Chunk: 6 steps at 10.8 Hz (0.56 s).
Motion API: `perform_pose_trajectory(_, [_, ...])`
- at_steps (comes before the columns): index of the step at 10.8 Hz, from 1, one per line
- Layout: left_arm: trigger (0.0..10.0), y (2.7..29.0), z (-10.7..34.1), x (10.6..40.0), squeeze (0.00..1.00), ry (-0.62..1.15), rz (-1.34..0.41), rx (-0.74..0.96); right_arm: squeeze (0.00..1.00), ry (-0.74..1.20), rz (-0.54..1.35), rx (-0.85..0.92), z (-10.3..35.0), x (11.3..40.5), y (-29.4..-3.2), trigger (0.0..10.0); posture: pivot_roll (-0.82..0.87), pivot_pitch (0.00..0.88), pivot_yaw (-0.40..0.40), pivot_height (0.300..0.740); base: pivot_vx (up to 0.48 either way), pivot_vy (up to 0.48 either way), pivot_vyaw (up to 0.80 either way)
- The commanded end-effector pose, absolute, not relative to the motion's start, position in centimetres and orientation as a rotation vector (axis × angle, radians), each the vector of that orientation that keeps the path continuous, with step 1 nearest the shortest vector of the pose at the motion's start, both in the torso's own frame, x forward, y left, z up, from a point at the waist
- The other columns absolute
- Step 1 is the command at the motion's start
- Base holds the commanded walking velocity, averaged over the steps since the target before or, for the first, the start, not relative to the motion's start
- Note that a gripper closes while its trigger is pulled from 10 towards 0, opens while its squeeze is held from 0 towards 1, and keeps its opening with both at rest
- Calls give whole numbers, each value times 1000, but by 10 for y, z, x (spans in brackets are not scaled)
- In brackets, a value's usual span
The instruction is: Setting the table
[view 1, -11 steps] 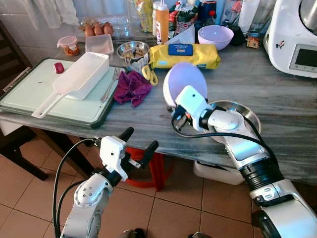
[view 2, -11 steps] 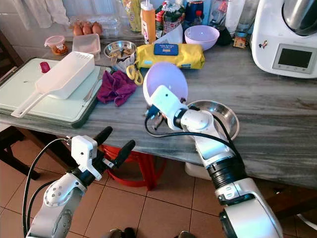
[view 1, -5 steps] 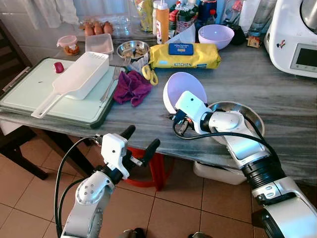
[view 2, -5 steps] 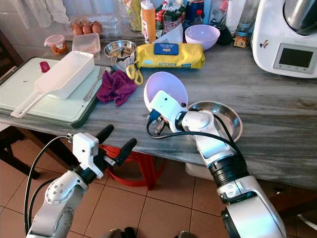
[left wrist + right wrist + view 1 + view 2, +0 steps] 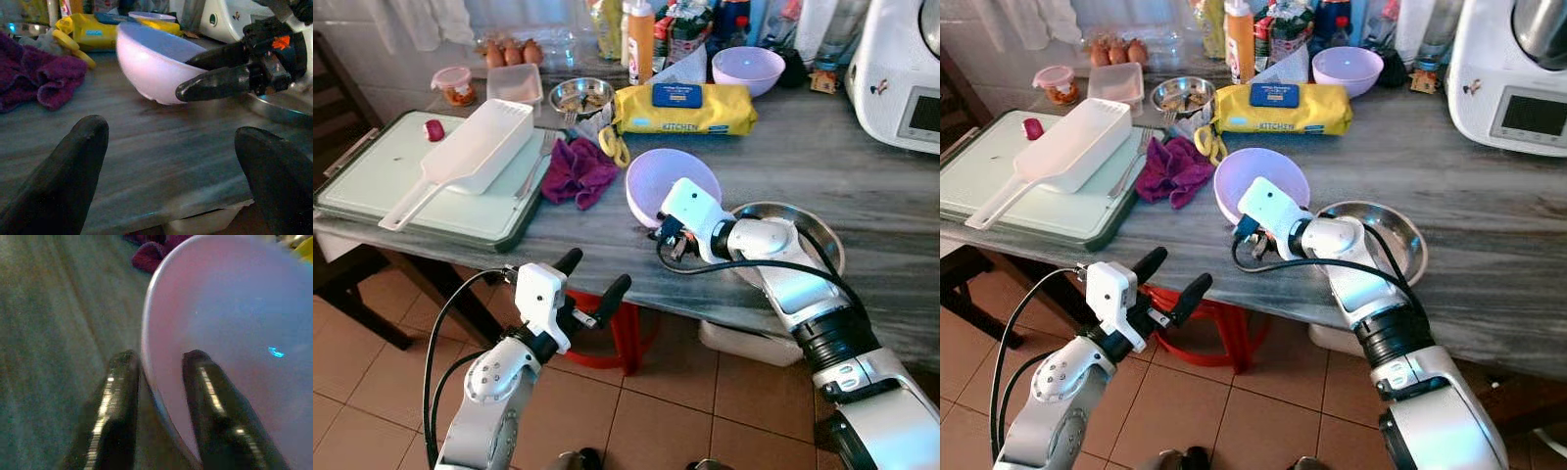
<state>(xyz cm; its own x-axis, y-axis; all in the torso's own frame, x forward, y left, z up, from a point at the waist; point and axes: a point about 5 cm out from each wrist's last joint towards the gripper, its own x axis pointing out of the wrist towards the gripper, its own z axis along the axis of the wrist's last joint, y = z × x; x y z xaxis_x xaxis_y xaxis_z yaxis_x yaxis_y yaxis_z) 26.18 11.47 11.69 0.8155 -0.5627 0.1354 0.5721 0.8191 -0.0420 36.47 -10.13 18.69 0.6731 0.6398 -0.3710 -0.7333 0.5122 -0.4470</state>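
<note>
Over the grey marble counter (image 5: 862, 186), seen from the left eye: right gripper (image 5: 658, 227) clamped on the near rim of a lilac bowl (image 5: 668, 180), one finger inside, one outside, bowl tilted with its mouth turned up and away from the wrist. Just behind the right forearm, a steel plate (image 5: 803, 217) flat on the counter, touching or nearly touching the bowl. Beyond the bowl, a purple cloth (image 5: 576, 168) off to the left, yellow scissors (image 5: 612, 147) and a yellow wipes pack (image 5: 685, 108) farther out; a second lilac bowl (image 5: 747, 69) well past those. Far to the left of the gripper, a green tray (image 5: 372, 176) carrying a white scoop-shaped container (image 5: 475, 149).

Below the counter edge, from the right eye: left gripper (image 5: 1167, 281) hovering over the tiled floor, fingers spread wide, nothing between them, well apart from the bowl.

Along the left wrist's fingers: both black fingertips (image 5: 73, 166) parted at the frame's sides, counter ahead, bowl beyond resting tilted on its lower edge with the other gripper's fingers pinching its rim.

Along the right wrist's fingers: two black fingers (image 5: 120, 401) straddling the bowl's thin wall, closed snugly against it.
</note>
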Motion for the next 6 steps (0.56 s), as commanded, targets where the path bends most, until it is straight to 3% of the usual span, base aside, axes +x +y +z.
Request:
perform_pose_trajectory(1, [10000, 118, 119, 262, 0, -118, -596, -81, 1000, 144, 814, -628, 195, 368, -103, 10000, -89, 170, 67, 740, 0, 0, 0])
perform_pose_trajectory(6, [10000, 120, 119, 265, 0, -117, -586, -74, 1000, 44, 728, -622, 218, 374, -108, 10000, -84, 153, 69, 740, 0, 0, 0])
